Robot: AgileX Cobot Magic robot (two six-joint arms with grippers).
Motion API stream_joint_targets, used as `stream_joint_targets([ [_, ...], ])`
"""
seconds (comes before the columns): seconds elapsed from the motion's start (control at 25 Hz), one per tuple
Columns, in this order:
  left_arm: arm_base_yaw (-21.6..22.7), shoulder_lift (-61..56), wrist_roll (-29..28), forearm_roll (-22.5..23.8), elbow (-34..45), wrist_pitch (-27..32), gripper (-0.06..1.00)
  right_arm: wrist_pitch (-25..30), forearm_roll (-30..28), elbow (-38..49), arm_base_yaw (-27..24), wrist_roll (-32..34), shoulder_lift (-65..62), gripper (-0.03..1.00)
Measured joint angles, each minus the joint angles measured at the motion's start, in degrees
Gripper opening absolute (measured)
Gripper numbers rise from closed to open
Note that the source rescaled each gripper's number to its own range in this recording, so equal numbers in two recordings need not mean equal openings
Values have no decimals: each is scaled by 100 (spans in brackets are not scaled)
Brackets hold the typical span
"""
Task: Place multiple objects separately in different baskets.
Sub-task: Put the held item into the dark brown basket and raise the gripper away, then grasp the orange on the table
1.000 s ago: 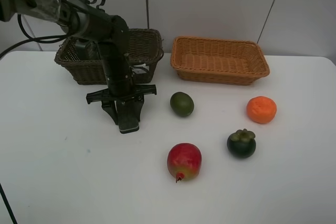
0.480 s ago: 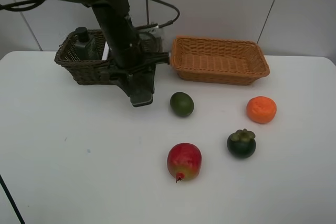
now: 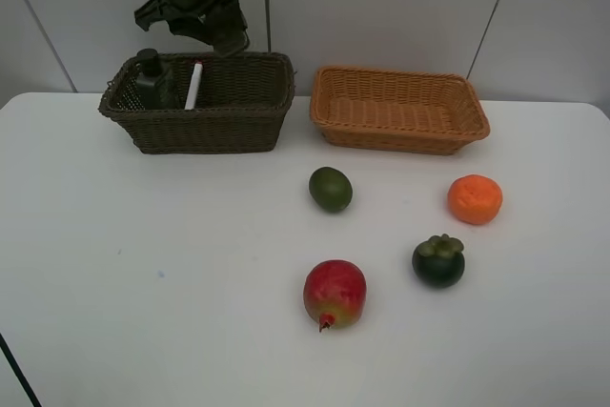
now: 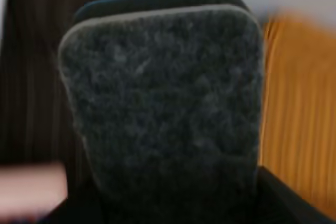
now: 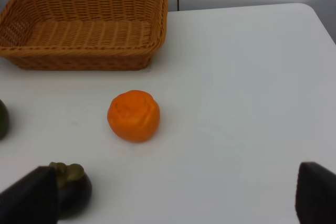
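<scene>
I am pinching the black eraser block [image 4: 163, 103] in my left gripper [image 3: 224, 33] above the dark brown wicker basket [image 3: 210, 126], and holding my right gripper [image 5: 173, 195] spread wide near the orange [image 5: 133, 115].

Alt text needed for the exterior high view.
Left pincer holds a black eraser above the dark basket, which contains a pump bottle and marker. Lime, orange, mangosteen and pomegranate lie on the white table near the empty tan basket.
</scene>
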Motion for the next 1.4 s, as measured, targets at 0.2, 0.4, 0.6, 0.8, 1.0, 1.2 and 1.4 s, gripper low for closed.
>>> stream_joint_targets([
  [0.2, 21, 154, 639, 238, -12, -509, 66, 0, 0, 0, 0, 0, 0, 100],
  [0.4, 21, 195, 896, 306, -12, -551, 98, 0, 0, 0, 0, 0, 0, 100],
  [0.6, 21, 174, 914, 311, -12, -237, 100, 0, 0, 0, 0, 0, 0, 100],
  [0.8, 21, -128, 960, 306, -12, 969, 100, 0, 0, 0, 0, 0, 0, 100],
  [1.0, 15, -416, 1091, 282, -31, 2572, 100, 0, 0, 0, 0, 0, 0, 100],
  [1.2, 15, -490, 1482, 349, 105, 3158, 100, 0, 0, 0, 0, 0, 0, 100],
  [1.4, 26, -1033, 1600, 785, 666, 3158, 100, 0, 0, 0, 0, 0, 0, 100],
])
